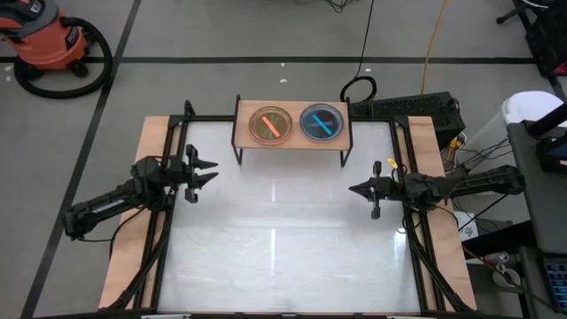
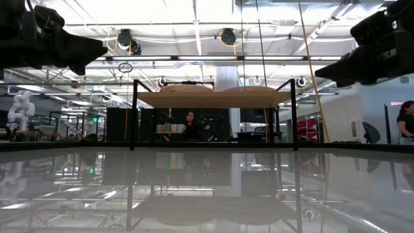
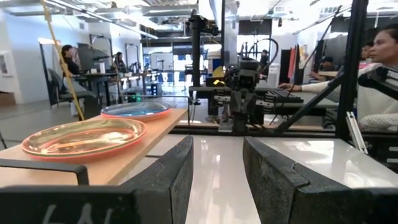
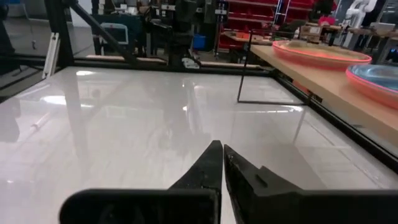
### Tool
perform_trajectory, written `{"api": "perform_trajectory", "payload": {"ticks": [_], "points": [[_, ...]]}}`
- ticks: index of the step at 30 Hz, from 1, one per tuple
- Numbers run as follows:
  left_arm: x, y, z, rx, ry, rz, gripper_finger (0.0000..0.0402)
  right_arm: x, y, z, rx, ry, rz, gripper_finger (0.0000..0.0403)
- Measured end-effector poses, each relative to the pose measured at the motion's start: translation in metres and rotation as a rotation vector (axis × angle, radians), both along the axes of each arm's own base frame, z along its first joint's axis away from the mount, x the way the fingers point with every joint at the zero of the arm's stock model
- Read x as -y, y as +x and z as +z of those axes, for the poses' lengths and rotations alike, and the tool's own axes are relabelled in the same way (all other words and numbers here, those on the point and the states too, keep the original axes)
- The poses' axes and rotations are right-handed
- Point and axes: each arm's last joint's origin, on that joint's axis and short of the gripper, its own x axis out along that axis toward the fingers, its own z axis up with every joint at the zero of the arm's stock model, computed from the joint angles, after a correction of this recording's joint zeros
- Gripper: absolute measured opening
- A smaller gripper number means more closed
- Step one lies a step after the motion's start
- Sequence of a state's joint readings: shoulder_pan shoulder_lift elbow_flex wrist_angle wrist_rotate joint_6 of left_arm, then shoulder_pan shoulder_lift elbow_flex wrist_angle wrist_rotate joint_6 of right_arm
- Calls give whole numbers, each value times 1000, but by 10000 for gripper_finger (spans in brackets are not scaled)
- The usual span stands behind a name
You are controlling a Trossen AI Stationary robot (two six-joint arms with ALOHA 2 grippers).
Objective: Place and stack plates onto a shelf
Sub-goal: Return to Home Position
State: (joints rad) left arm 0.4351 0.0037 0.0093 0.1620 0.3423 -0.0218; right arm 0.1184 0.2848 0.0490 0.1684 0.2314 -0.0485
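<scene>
The shelf (image 1: 291, 126) stands at the table's far edge on thin black legs. Two stacks of plates rest on its board: an orange-topped stack (image 1: 271, 124) on the left and a blue-topped stack (image 1: 322, 122) on the right. How many plates each stack holds I cannot tell. The left wrist view shows the orange stack (image 3: 84, 137) and the blue stack (image 3: 135, 110) behind it. My left gripper (image 1: 211, 170) hovers open near the shelf's left front leg. My right gripper (image 1: 353, 188) hovers shut, nearer than the shelf's right end. Neither gripper holds anything.
The white table (image 1: 283, 239) has wood strips along its left and right sides and a black frame around it. The shelf's black legs (image 4: 244, 74) stand on the far part of the table. People sit in the room beyond the table (image 2: 191, 123).
</scene>
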Motion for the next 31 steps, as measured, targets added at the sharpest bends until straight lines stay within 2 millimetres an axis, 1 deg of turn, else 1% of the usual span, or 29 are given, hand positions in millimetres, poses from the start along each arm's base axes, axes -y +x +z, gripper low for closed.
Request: {"api": "perform_trajectory", "payload": {"ticks": [4,8,11,22,31], "points": [[0,0,-2,-21,19,-14,145,0,0,0,-3,2,0,0],[0,1,-9,-96,15,-11,145,0,0,-3,-30,-1,-1,0],[0,2,-10,-110,11,-13,145,0,-1,-5,-48,4,-6,0],[0,2,-10,-107,-35,-16,145,0,-1,-5,-46,4,-4,0],[0,2,-10,-107,-31,-15,145,0,-1,-5,-46,4,-2,0]]}}
